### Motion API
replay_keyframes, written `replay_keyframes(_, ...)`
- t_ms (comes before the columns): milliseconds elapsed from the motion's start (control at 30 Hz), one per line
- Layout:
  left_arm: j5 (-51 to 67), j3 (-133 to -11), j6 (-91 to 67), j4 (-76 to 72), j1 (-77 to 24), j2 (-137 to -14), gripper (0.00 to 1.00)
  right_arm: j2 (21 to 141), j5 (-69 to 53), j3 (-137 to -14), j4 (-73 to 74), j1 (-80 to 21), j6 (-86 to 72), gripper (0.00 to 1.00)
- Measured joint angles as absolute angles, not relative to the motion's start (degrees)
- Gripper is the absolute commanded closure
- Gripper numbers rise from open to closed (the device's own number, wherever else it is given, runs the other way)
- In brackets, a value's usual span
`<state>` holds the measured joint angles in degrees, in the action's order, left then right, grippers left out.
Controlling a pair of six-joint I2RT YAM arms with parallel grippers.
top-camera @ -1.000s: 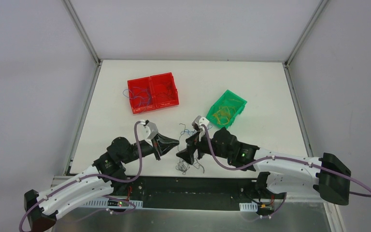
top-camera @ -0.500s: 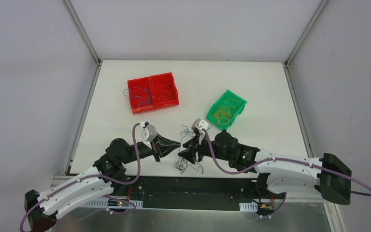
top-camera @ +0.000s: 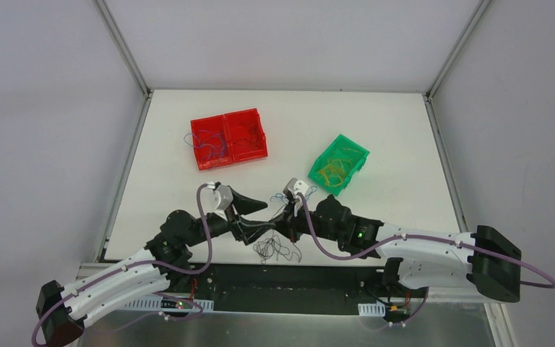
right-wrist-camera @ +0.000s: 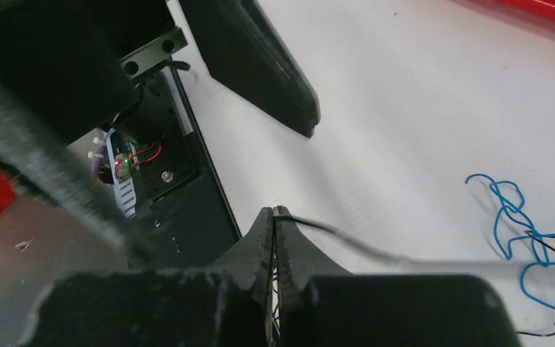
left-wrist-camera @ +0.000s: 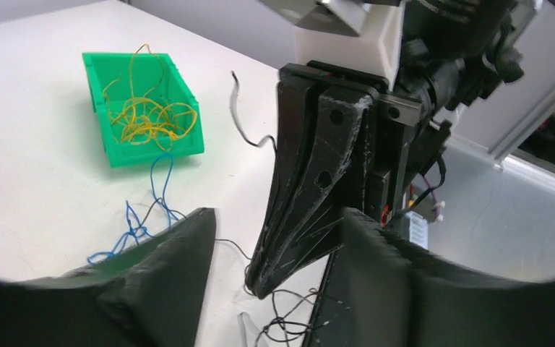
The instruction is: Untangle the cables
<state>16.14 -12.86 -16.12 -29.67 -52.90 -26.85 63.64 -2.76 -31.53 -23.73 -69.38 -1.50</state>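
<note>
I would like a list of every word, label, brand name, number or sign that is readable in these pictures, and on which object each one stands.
No text can be read in any view.
The red bins, the green bin, the table and the cables bear no print or tag.
The circuit board in the right wrist view is blurred; any markings on it are illegible.

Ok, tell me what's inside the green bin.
A loose tangle of yellow cables lies in the green bin, its floor showing between strands. Anything directly under the tangle is hidden.
</note>
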Motion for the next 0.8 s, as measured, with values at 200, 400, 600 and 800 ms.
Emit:
replay_keyframes(200, 11.7, -13.1, -15.8, -25.8, -52.9, -26.6, 0.12, 57.9, 2.9, -31.5, -22.0, -69.4, -2.9, 1.0)
replay_keyframes(400, 11.1, -13.8, -14.2, -24.2, -52.9, -29.4, 0.14, 52.2, 6.1, -34.3, -16.5, -69.3, -5.3, 1.0)
replay_keyframes(600, 11.7, -14.1, -13.0, -24.6, -52.9, -33.7, 0.18, 51.4, 8.3, -36.3, -12.8, -69.3, -6.9, 1.0)
replay_keyframes(800, 13.7, -14.2, -12.4, -25.6, -52.9, -35.6, 0.19, 51.4, 9.4, -36.4, -10.9, -69.1, -7.6, 1.0)
